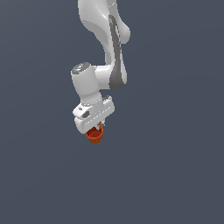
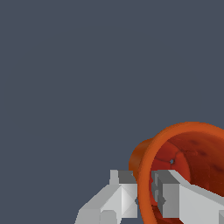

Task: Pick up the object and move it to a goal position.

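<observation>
Exterior view: nothing but a flat, even slate-grey backdrop on every side, with no edge, seam or shadow to mark a tabletop or floor. White arm (image 1: 105,48) coming down from the top of the picture, with a dark grey band along its upper link, bent at the wrist. White claw (image 1: 97,129) at its lower end, pointing down and slightly toward the exterior view's right. Small red-orange cup (image 1: 95,134) directly under the claw body, touching it, darker red inside, tilted with its mouth up toward the claw. Fingers mostly hidden here by the claw body and the cup.

Wrist view: same plain grey all around, no surface visible. Cup (image 2: 183,170) seen close, mouth turned toward the camera, bright orange rim, dark red mottled interior. One grey finger (image 2: 120,197) outside the cup wall, the other reaching inside the mouth, the rim pinched between them. Claw closed down to about the thickness of the wall, gripping the cup by its rim.
</observation>
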Robot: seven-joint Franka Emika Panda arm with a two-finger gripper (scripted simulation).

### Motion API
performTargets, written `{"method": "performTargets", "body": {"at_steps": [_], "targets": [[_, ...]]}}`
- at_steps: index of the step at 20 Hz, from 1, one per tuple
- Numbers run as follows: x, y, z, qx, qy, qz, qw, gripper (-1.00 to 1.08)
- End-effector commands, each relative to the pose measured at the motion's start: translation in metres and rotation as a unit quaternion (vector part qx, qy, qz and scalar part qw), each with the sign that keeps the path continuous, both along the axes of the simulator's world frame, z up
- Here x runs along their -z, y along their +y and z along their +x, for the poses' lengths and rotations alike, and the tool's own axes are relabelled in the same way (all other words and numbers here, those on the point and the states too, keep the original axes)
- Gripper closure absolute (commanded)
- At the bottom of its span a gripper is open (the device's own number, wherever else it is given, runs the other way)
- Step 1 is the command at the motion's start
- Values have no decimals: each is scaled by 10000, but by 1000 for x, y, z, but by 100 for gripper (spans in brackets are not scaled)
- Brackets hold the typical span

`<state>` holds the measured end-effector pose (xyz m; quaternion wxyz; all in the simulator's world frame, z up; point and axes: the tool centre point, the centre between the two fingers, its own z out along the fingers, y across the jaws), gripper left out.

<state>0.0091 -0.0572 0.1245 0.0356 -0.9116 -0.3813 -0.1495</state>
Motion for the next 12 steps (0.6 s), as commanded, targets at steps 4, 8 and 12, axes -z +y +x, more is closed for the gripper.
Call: {"method": "performTargets", "body": {"at_steps": [4, 8, 12], "targets": [[-32, 6, 19, 0, -8, -6, 10000, 108], [-43, 8, 26, -3, -8, -3, 10000, 108], [-47, 8, 29, -3, -8, -3, 10000, 108]]}}
